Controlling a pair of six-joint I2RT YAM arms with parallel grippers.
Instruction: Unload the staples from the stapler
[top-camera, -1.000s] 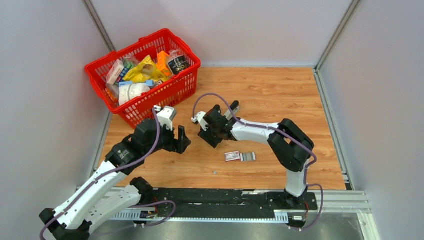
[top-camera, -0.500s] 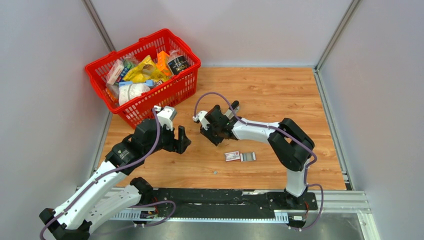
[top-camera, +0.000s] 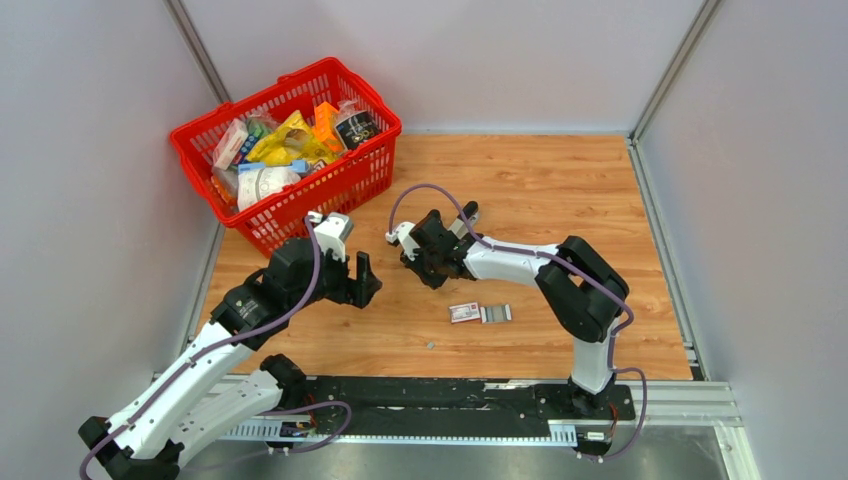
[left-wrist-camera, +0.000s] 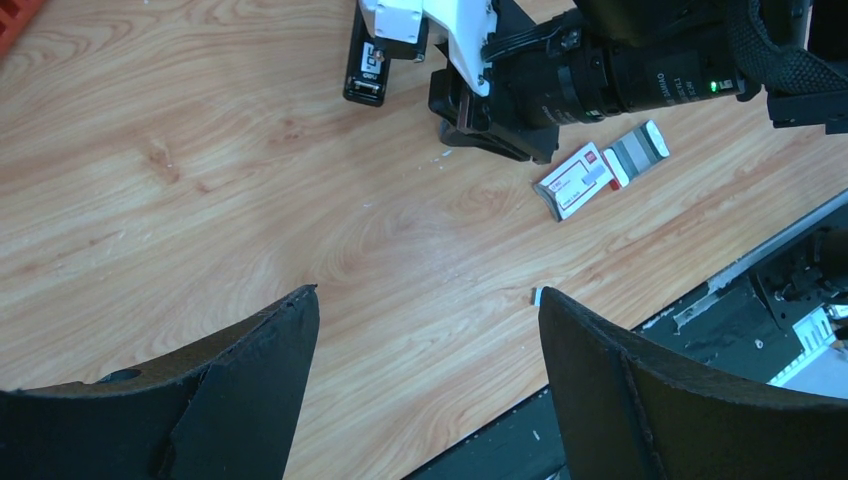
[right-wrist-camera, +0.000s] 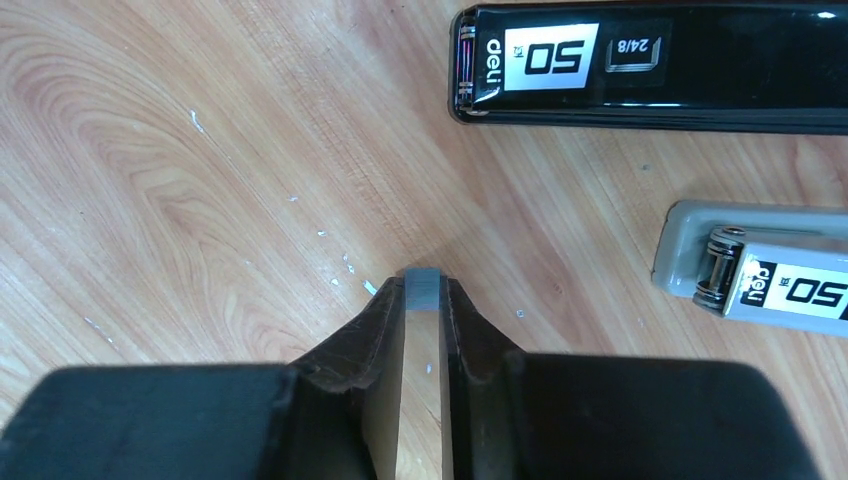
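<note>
Glossy black plastic stapler (right-wrist-camera: 720, 100), metal staples (right-wrist-camera: 422, 287)

Spread wide on the left: black two-finger left gripper (left-wrist-camera: 428, 296), nothing between its fingers, hovering above the surface (both dark fingertips clear of it). Behind it, white-and-black left arm (top-camera: 200, 370) reaching forward and inward. Pinched almost together on the right: black two-finger right gripper (right-wrist-camera: 424, 300), pointing down, clamped at the very tips on a small grey metal strip (right-wrist-camera: 422, 282). White right arm (top-camera: 520, 262) folded at the elbow, forearm stretched towards the left gripper, the two grippers apart.
</note>
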